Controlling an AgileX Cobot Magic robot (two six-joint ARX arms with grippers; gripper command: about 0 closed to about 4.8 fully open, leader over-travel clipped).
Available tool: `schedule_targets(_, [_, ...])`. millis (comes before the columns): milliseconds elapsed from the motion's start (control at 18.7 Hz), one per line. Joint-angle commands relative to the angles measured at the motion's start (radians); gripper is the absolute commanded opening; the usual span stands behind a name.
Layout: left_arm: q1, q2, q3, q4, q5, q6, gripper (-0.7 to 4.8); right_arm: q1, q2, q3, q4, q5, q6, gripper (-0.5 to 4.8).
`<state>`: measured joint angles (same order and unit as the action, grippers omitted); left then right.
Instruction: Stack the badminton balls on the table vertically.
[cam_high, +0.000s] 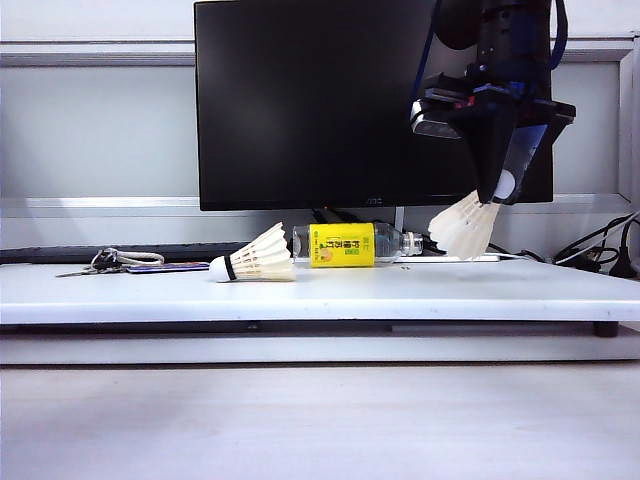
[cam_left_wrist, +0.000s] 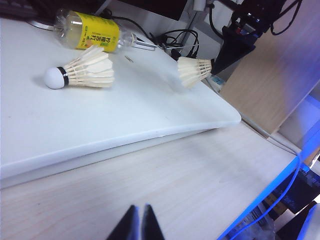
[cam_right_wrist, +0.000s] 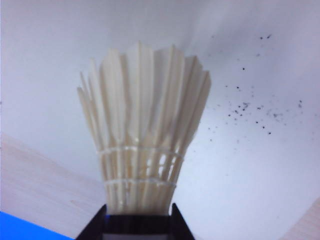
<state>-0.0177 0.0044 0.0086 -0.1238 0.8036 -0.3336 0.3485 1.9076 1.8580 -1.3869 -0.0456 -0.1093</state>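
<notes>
**Right tool carrying one shuttlecock, second one lying on bench**

Exterior view: right tool (cam_high: 497, 196) at upper right, pointing down, pinching a shuttlecock (cam_high: 466, 225) by its cork end. Feather skirt hangs down-left, clear of the bench (cam_high: 330, 292). Second shuttlecock (cam_high: 254, 262) lies on its side left of centre, cork to the left, skirt just beside a yellow-labelled bottle (cam_high: 352, 244), also lying down. Monitor (cam_high: 310, 100) behind. Left tool not visible here.

Left wrist view: left tool (cam_left_wrist: 139, 226) at bottom centre, fingers pressed together, holding nothing, over bare wood well apart from the bench. Lying shuttlecock (cam_left_wrist: 82, 73) upper left, bottle (cam_left_wrist: 92, 32) behind it. Held shuttlecock (cam_left_wrist: 194, 71) upper centre, above the bench.

Right wrist view: held shuttlecock (cam_right_wrist: 142, 132) fills the frame, skirt pointing away from the camera. Fingers (cam_right_wrist: 97, 227) clamp the cork end at the bottom edge.

Look: cream-white feather cone, two thread bands round the quills, white rounded cork with black band.

Handling, my read: very light, feathers stiff but brittle and easily crushed. Take it by the cork, never the skirt. Nests cork-first into the other's cone, but the lying one likely needs standing up first and will tip easily.
</notes>
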Motion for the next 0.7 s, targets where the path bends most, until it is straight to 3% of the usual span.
schedule_targets(54, [-0.003, -0.003, -0.003, -0.018, 0.029, 0.001, 0.26, -0.002, -0.005, 0.004, 0.000, -0.002, 0.006, 1.17])
schedule_targets(696, [-0.003, -0.003, -0.003, -0.019, 0.050, -0.017, 0.26, -0.008, 0.039, 0.007, 0.005, 0.003, 0.008, 1.54])
